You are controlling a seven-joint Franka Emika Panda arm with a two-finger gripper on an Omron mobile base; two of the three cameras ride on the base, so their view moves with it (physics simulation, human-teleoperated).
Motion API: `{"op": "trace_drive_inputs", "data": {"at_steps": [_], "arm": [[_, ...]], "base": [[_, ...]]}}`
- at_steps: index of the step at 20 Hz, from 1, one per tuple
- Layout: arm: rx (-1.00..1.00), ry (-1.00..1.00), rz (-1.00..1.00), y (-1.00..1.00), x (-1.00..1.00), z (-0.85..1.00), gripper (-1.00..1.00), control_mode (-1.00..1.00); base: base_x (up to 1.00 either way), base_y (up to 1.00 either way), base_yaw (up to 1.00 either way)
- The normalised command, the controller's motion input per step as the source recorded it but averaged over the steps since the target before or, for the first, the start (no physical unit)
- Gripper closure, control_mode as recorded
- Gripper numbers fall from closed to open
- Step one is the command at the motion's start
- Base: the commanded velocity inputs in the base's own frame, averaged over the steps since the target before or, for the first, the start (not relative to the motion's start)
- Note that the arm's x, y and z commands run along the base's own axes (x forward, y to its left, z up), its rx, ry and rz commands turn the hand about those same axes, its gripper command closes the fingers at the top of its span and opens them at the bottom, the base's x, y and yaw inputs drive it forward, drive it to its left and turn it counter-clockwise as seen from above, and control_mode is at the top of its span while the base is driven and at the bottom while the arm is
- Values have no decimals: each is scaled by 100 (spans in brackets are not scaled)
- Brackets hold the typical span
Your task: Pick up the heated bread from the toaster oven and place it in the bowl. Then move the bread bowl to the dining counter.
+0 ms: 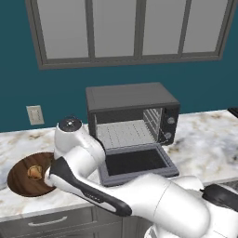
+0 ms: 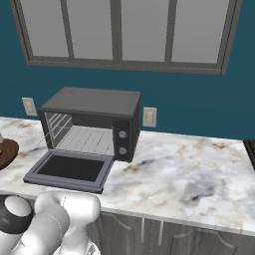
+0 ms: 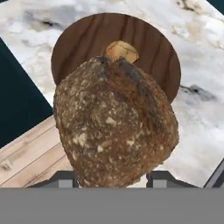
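Hand view puts the heated bread (image 3: 116,127) right in front of us, a dark brown, speckled, rough chunk sitting between the two finger tips of our hand (image 3: 113,178). The jaws stand partly closed against its lower sides, so we judge that we have hold of it. Past the bread lies the wooden bowl (image 3: 78,39) on the marble surface (image 3: 197,78), with a lighter golden-tan piece (image 3: 121,50) already resting inside it. The bread hangs above the near rim of the bowl, not yet in it.

From the left base view, the bowl (image 1: 21,179) sits left of the toaster oven (image 1: 132,111), whose door (image 1: 137,165) is dropped open and whose wire rack (image 1: 125,134) is bare.

We judge the chunk to be light and fairly stiff, with a crusty skin that grips well but may crumble if squeezed hard. Holding it across its broad middle, rather than by its narrow near end as now, seems soundest. The bowl is shallow and wide, so a low release near its centre should keep the bread from rolling out.
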Motion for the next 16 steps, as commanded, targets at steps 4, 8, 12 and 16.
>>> {"op": "trace_drive_inputs", "data": {"at_steps": [4,8,12,16], "arm": [[-6,0,0,74,57,-56,100,-100],[0,0,0,73,90,-51,100,-100],[0,0,0,40,66,-45,-100,-100],[0,1,-1,4,2,-2,-100,-100]], "base": [[0,0,0],[0,0,0],[0,0,0],[0,0,0]]}}
